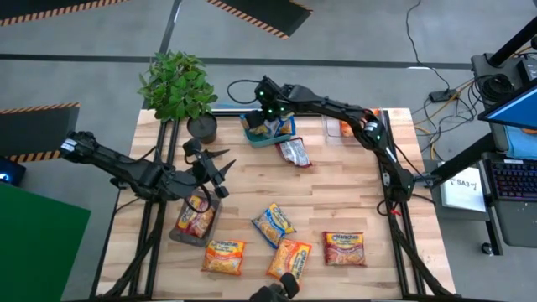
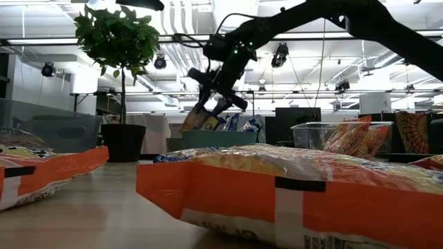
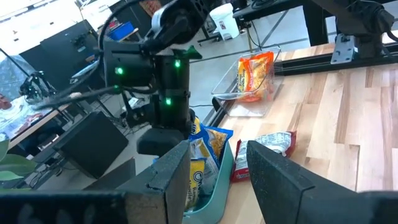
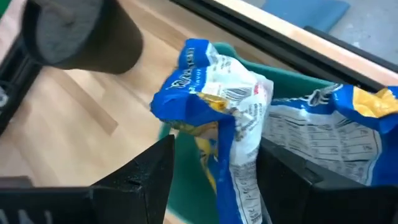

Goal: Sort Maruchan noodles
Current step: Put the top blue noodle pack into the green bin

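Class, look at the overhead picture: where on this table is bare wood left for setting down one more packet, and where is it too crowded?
Bare wood lies between the red-pink packet and the right arm's base, and just in front of the potted plant. Crowded: the front row of orange packets, the teal tray under the right gripper, and the clear bin below the left gripper.

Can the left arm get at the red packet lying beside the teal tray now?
Probably yes. The red packet lies flat on bare wood beside the teal tray, uncovered. The left gripper hangs open near it; the right gripper works over the tray, close by.
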Controlling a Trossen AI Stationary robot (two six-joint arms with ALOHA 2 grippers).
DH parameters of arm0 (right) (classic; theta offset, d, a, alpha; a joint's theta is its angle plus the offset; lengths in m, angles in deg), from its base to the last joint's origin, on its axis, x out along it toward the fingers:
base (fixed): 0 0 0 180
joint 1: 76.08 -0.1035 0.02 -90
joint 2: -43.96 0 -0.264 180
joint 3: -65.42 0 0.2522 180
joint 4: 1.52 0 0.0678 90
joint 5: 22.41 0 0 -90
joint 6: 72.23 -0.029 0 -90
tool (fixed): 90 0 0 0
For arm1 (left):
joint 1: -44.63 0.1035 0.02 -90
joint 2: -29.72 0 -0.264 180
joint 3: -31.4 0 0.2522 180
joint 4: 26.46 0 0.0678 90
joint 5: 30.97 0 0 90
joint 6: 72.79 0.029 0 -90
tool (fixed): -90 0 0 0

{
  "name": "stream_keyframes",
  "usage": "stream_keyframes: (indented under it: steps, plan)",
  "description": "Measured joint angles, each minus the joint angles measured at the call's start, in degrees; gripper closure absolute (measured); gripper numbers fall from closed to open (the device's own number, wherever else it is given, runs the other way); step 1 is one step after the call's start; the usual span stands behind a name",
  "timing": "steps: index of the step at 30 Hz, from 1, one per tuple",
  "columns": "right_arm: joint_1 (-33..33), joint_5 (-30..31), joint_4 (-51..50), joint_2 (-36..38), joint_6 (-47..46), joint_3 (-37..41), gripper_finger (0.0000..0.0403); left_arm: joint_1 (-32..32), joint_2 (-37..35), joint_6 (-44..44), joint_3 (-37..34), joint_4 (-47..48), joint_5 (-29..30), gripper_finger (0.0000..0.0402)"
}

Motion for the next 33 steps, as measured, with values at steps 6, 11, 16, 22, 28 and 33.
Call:
stream_keyframes:
  steps: [6,11,16,22,28,33]
  plan:
    - [-0.1,0.2,0.2,0.2,0.1,-2.3,0.0211,0.0,0.0,0.2,0.0,0.0,0.0,0.0260]
    - [-0.1,0.5,1.9,-1.4,2.3,-2.1,0.0253,0.0,0.0,0.2,0.0,0.0,0.0,0.0260]
    - [-0.2,0.5,2.5,-3.5,3.9,-1.9,0.0329,0.0,0.0,0.2,0.0,0.0,0.0,0.0260]
    - [-0.2,0.5,1.7,-2.7,3.4,-4.2,0.0392,0.0,0.1,0.2,0.0,0.0,0.0,0.0260]
    - [-0.2,0.5,-6.3,-2.1,2.0,-9.1,0.0394,0.0,0.1,0.2,0.0,0.0,0.0,0.0260]
    - [-0.1,0.3,-11.5,-2.1,0.3,-10.4,0.0394,0.0,0.1,0.2,0.0,-0.1,0.0,0.0260]
